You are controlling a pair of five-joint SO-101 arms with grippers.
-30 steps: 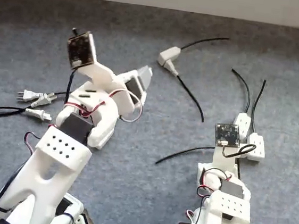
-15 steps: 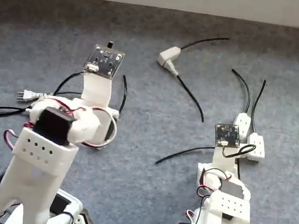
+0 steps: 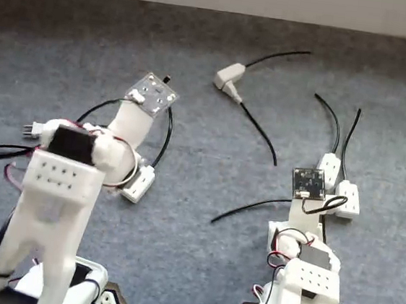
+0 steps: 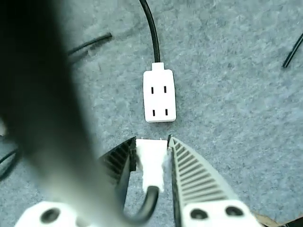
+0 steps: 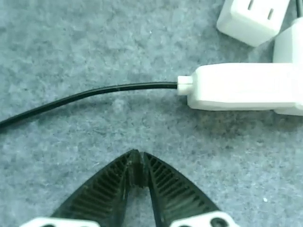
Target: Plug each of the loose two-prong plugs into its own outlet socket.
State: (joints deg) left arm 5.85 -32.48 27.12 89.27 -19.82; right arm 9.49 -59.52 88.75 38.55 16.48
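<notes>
My left gripper (image 4: 151, 140) is shut on a white two-prong plug (image 4: 151, 166) with a black cable, held just short of a white outlet socket (image 4: 159, 96) that lies flat on the carpet. From above, that socket (image 3: 138, 184) lies beside the folded left arm (image 3: 63, 173). My right gripper (image 5: 138, 155) is shut and holds nothing, hovering low over the carpet. In front of it lies another white outlet block with a black cable, up against a white outlet block (image 5: 251, 19). Two outlet blocks (image 3: 329, 165) (image 3: 348, 198) sit beside the right arm.
Grey carpet covers the table. A white outlet block (image 3: 229, 77) with a plug in it, each with a black cable, lies at the back centre. Loose plugs (image 3: 34, 131) and cables lie at the far left, partly behind the left arm. A black cable (image 3: 244, 209) crosses the middle.
The left arm has swung and turned its wrist, so its camera board moved right and the outlet socket under it has come into view. The right arm has not moved.
</notes>
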